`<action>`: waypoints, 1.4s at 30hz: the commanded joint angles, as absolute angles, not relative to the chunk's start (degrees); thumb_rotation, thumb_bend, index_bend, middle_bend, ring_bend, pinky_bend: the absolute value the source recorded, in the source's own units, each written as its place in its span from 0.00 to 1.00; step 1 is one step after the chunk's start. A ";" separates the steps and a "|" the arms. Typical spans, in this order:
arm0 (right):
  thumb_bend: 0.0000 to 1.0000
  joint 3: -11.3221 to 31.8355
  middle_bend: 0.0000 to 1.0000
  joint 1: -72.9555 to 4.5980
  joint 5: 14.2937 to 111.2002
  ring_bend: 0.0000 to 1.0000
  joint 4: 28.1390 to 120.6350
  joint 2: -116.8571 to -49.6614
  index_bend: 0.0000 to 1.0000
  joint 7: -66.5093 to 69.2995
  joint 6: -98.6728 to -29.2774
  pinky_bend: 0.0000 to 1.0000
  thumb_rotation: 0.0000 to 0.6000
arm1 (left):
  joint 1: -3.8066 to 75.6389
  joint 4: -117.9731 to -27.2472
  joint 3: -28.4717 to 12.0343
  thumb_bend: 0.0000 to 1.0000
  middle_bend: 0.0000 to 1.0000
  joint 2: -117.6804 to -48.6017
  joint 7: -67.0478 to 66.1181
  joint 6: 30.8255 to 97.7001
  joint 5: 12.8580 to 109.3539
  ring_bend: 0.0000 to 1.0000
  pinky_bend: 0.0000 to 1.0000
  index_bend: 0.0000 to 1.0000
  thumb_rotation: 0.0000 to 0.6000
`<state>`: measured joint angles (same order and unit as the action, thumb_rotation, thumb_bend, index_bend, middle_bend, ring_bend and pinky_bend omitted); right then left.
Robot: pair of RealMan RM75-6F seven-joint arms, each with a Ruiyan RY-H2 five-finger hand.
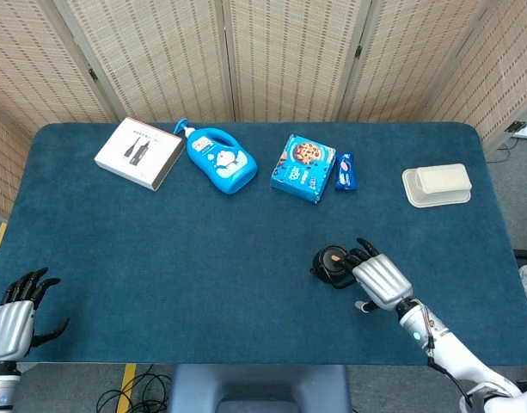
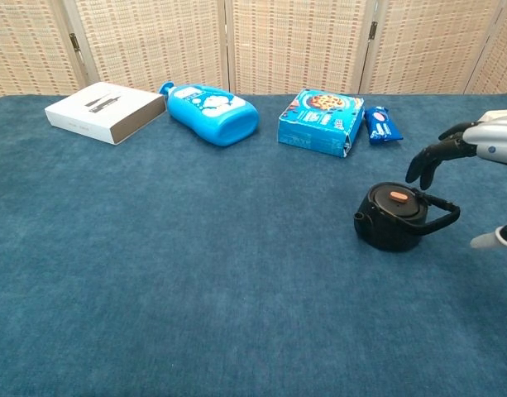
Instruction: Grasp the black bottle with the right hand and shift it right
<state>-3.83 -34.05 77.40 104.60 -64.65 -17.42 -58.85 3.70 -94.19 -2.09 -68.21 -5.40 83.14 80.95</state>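
Note:
The black bottle (image 1: 333,262) is a squat, kettle-like vessel with an orange-spotted lid, standing upright right of the table's middle. In the chest view the black bottle (image 2: 390,217) has its loop handle folded down to the right. My right hand (image 1: 382,281) hovers just right of it with fingers spread and nothing held. In the chest view my right hand (image 2: 483,141) sits at the right edge, its fingertips above the handle and apart from it. At the near-left corner my left hand (image 1: 14,318) rests open, away from everything.
Along the far side lie a white box (image 1: 139,153), a blue detergent bottle (image 1: 220,160), a blue cookie box (image 1: 303,167), a blue snack packet (image 1: 346,170) and a white lidded container (image 1: 437,184). Blue cloth covers the table (image 1: 160,258).

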 commanded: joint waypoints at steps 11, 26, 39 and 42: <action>0.16 -3.33 0.39 -32.68 77.89 0.27 101.87 -67.01 0.37 -19.38 -58.17 0.00 1.00 | 3.47 -93.98 -1.86 0.27 0.12 -68.36 -5.24 83.00 80.76 0.11 0.14 0.26 1.00; 0.19 -2.28 0.43 -31.72 78.58 0.34 99.65 -69.04 0.41 -17.90 -57.55 0.00 1.00 | 3.56 -93.98 -1.88 0.27 0.12 -68.71 -5.47 82.92 80.95 0.11 0.14 0.26 1.00; 0.19 -1.28 0.46 -32.28 78.22 0.38 98.80 -69.89 0.43 -18.37 -55.75 0.00 1.00 | 3.57 -93.98 -1.86 0.27 0.12 -68.54 -5.07 82.59 80.74 0.11 0.14 0.26 1.00; 0.19 -0.98 0.46 -32.49 78.08 0.38 98.80 -69.83 0.43 -18.43 -55.38 0.00 1.00 | 3.58 -93.95 -1.89 0.27 0.12 -68.56 -5.14 82.61 80.73 0.11 0.14 0.26 1.00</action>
